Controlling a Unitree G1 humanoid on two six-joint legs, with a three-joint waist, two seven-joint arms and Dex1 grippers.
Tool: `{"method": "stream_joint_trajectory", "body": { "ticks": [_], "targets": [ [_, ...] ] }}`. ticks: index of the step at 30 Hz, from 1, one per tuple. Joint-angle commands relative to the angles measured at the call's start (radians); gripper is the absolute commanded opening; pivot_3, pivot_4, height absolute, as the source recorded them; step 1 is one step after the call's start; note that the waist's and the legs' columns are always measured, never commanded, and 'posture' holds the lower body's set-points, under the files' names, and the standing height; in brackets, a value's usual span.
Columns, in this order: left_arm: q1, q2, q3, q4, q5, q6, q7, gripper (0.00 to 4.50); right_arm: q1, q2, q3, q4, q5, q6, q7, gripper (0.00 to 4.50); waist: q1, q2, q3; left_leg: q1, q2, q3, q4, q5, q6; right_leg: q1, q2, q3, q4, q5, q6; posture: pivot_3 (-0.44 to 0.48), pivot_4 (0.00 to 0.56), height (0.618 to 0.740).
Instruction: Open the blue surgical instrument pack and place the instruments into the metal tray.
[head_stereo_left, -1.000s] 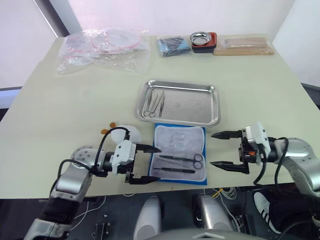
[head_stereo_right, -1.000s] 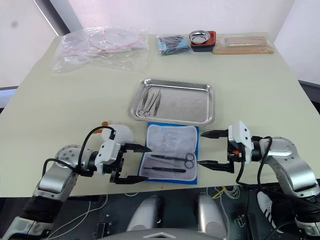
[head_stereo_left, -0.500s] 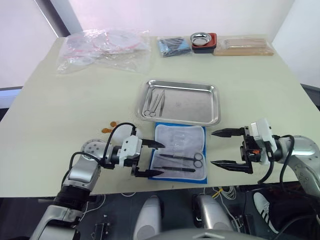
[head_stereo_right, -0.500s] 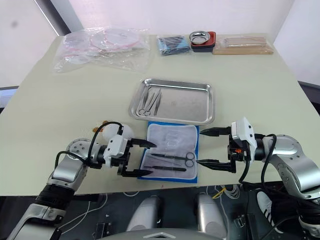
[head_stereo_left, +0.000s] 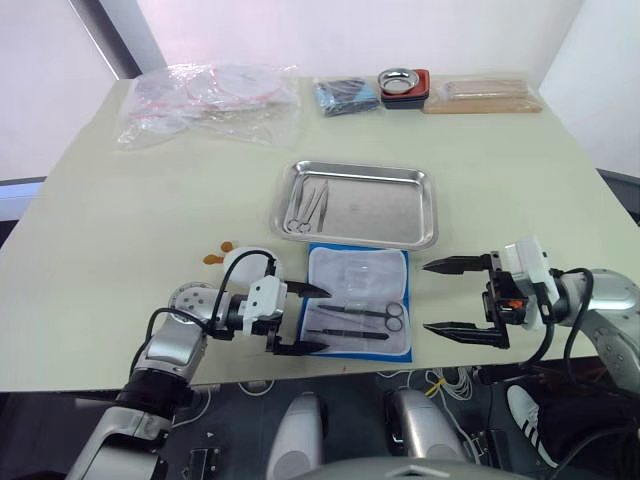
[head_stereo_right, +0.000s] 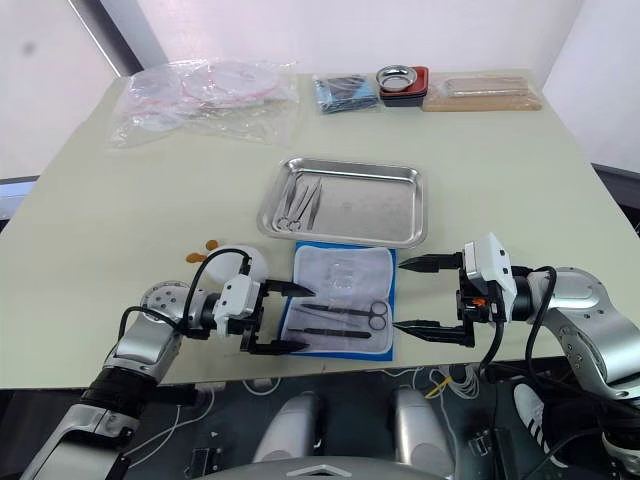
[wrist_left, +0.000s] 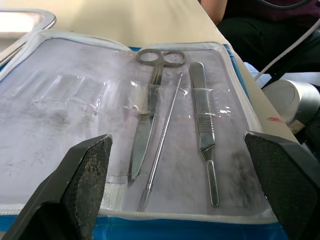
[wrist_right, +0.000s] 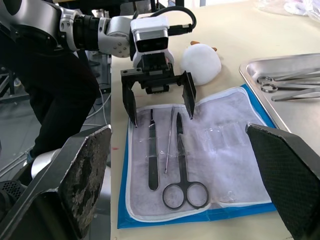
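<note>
Our left gripper (head_stereo_left: 305, 318), fingers spread, sits at the open pack's (head_stereo_left: 358, 315) nine o'clock edge; our right gripper (head_stereo_left: 440, 297) hangs spread at three o'clock.

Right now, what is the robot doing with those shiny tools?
It is holding none of them; its empty pincers are at the opened blue pack, near the metal tray. A few tools already lie in the tray; scissors and two thin tools wait in the pack. The left pincer is open at the pack's edge; the right pincer hovers open beside it.
</note>
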Motion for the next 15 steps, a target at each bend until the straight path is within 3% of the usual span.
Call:
{"method": "stream_joint_trajectory", "body": {
  "ticks": [1,15],
  "targets": [
    [0.010,-0.008,-0.015,0.068,0.039,-0.018,0.011,4.46,-0.026,-0.006,-0.024,-0.028,0.018,-0.006,0.001,4.50,0.000,0.000,0.000,0.000,0.000,0.000,0.000,0.000,0.000,0.000,0.000,0.000,0.000,0.000,0.000,0.000,0.150,0.740],
    [-0.002,-0.031,-0.053,0.157,0.079,0.000,0.042,4.46,-0.031,0.004,0.007,-0.025,-0.021,-0.007,-0.025,4.50,-0.001,0.005,-0.005,0.009,0.000,0.005,0.000,0.000,0.000,0.007,0.001,0.006,0.000,0.000,-0.001,0.000,0.150,0.740]
  ]
}}
